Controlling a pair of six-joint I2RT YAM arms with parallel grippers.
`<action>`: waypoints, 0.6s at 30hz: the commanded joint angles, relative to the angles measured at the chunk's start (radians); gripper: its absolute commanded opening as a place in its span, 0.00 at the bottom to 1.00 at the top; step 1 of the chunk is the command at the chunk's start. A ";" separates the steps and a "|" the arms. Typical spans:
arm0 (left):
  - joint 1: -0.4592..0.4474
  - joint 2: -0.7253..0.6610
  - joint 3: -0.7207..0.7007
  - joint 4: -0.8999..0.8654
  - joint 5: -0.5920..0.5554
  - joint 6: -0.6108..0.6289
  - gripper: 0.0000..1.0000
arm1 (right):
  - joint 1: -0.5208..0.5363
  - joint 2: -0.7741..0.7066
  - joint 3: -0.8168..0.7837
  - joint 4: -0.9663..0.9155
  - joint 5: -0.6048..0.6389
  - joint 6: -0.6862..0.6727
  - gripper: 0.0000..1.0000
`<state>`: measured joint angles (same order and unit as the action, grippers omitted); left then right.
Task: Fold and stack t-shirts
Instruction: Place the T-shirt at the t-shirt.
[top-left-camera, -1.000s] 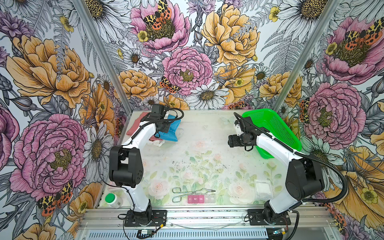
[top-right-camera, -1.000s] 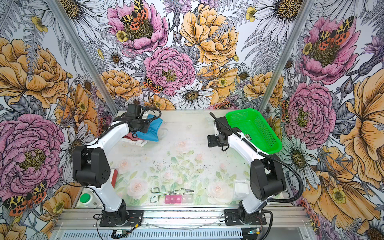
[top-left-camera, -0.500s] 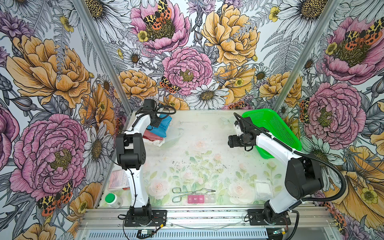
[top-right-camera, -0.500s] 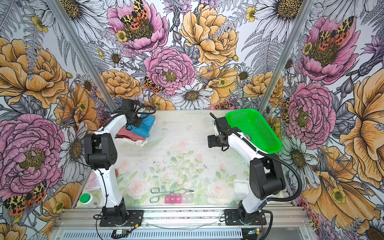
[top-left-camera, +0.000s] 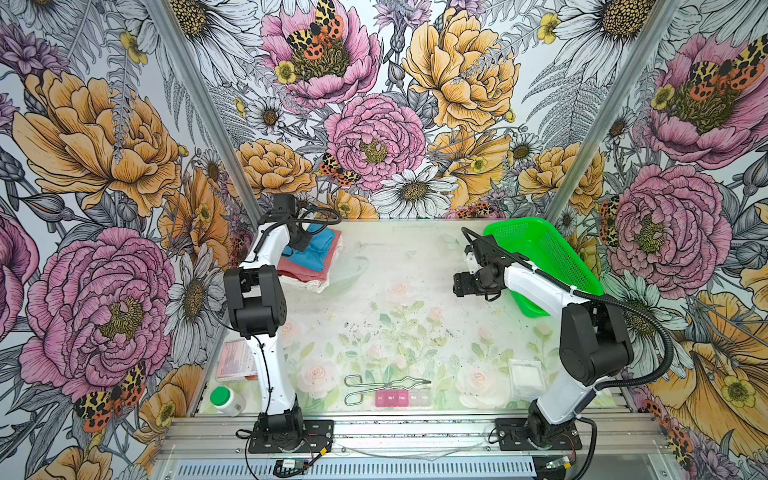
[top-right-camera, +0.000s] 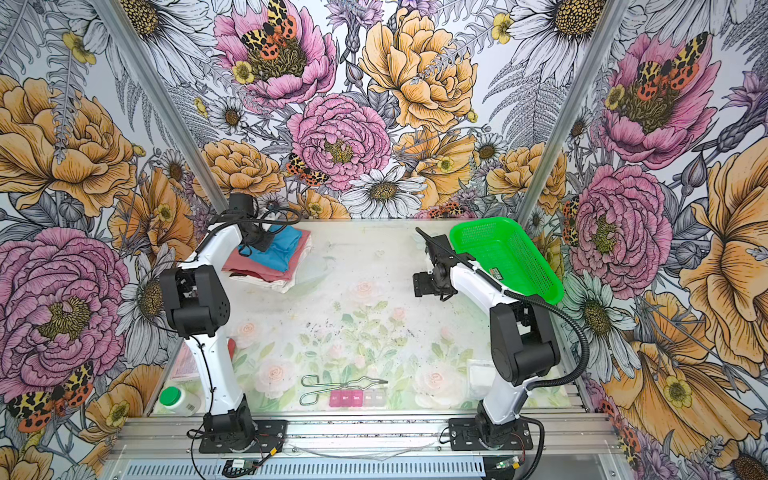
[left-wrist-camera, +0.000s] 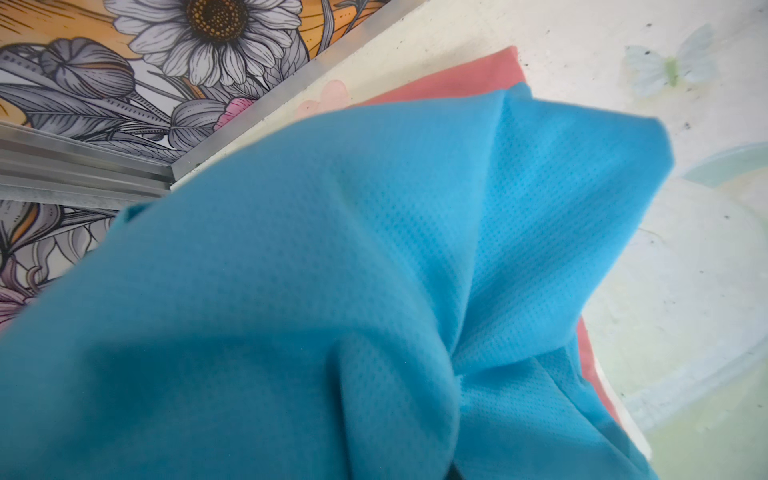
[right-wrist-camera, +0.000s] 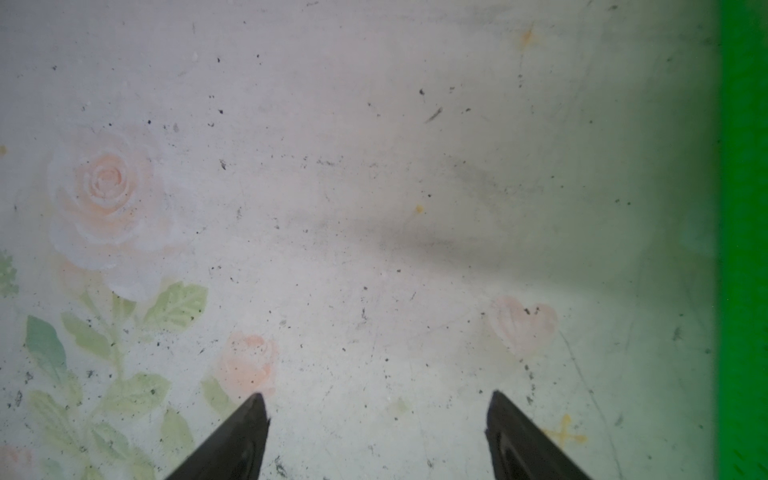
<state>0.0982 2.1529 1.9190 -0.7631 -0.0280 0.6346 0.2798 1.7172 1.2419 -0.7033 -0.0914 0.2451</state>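
Left wrist view is filled by the sky-blue t-shirt (left-wrist-camera: 291, 291), its weave gathered into a pleat close under the lens. The left fingers are hidden beneath it, so whether they pinch the cloth or have parted cannot be told. In both top views the left arm (top-left-camera: 270, 245) reaches to the far left corner of the bench (top-left-camera: 395, 257), its wrist directly over that shirt.

The blue shirt lies on top of a stack, over the salmon-pink t-shirt (top-left-camera: 301, 270), which rests in turn on a white t-shirt (top-left-camera: 311, 284). The pink edge shows on two sides of the blue one in the wrist view. The blue layer is smaller than the pink and looks rumpled rather than flat.

Across the bench the right fingers (right-wrist-camera: 241, 436) stand wide apart with nothing between them. They hover over bare bench just beside the green basket (top-left-camera: 540, 253), well apart from the stack.

No loose shirt shows on the bench, and the basket looks empty. By that evidence the job is near its end: three shirts are piled, and what seems left is letting go of the top one and smoothing it square.
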 joint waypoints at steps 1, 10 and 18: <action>0.024 0.011 0.031 0.005 0.052 -0.011 0.39 | -0.008 -0.001 0.016 0.004 -0.008 -0.004 0.84; 0.038 0.014 0.121 0.024 0.062 -0.132 0.99 | -0.008 -0.024 0.007 0.004 -0.016 0.000 0.84; 0.078 -0.045 0.112 0.021 0.427 -0.351 0.99 | -0.007 -0.044 -0.016 0.010 -0.024 0.005 0.84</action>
<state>0.1612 2.1441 2.0552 -0.7479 0.1841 0.4110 0.2798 1.7035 1.2377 -0.7029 -0.1032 0.2451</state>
